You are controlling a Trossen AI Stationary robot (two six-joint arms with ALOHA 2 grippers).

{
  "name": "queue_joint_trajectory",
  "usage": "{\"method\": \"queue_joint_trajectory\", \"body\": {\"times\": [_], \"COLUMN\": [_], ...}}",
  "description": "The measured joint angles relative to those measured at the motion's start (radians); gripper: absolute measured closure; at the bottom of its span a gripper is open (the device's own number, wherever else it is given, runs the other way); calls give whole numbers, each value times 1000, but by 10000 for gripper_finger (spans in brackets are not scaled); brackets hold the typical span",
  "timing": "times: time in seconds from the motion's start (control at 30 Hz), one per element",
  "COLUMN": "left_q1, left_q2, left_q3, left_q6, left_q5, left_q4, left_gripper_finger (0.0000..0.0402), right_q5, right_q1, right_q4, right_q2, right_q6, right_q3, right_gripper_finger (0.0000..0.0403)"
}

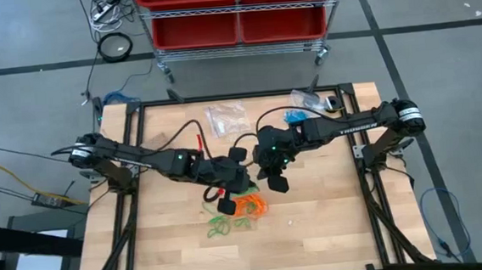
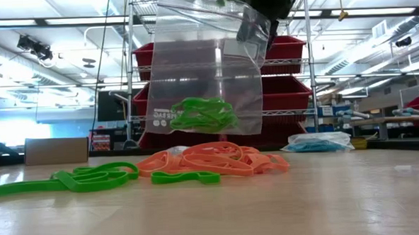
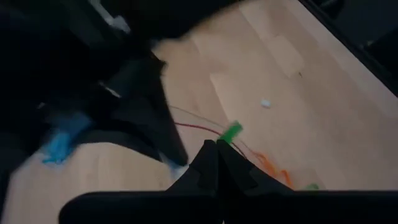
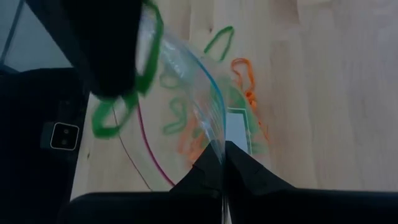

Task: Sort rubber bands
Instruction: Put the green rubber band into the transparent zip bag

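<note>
- The left gripper (image 1: 229,206) sits at centre of the high view, just above the loose bands. Its fingers are pressed together on a green band (image 4: 118,99), draped over them in the right wrist view.
- The right gripper (image 4: 224,163) comes in from the right in the high view. Its fingers are pinched together on a clear bag's rim, so the bag hangs from this gripper alone above the table (image 1: 332,222).
- In the low view the bag fills the upper middle, lifted clear of the wood. A clump of green bands (image 2: 202,114) lies in its bottom.
- Under the bag in the low view is a pile of orange bands (image 2: 215,160) at centre. More green bands (image 2: 77,180) lie to its lower left, touching the orange edge.
- At upper right of the table in the high view a bag of blue bands (image 1: 311,102) rests. Another clear bag (image 1: 225,119) lies at upper centre.
- Red bins (image 1: 236,8) stand on a rack at the top of the high view.
</note>
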Motion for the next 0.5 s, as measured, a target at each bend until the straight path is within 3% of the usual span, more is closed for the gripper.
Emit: {"method": "queue_joint_trajectory", "body": {"times": [0.17, 0.5], "left_q1": [2, 2], "left_q2": [48, 65], "left_q3": [0, -1], "left_q6": [-3, -26], "left_q5": [-8, -145], "left_q4": [-7, -99], "left_gripper_finger": [401, 400], "right_q5": [0, 1], "right_q1": [0, -6], "right_q4": [2, 2], "right_q2": [0, 0], "right_q6": [3, 3], "right_q3": [0, 0], "right_gripper_finger": [403, 403]}}
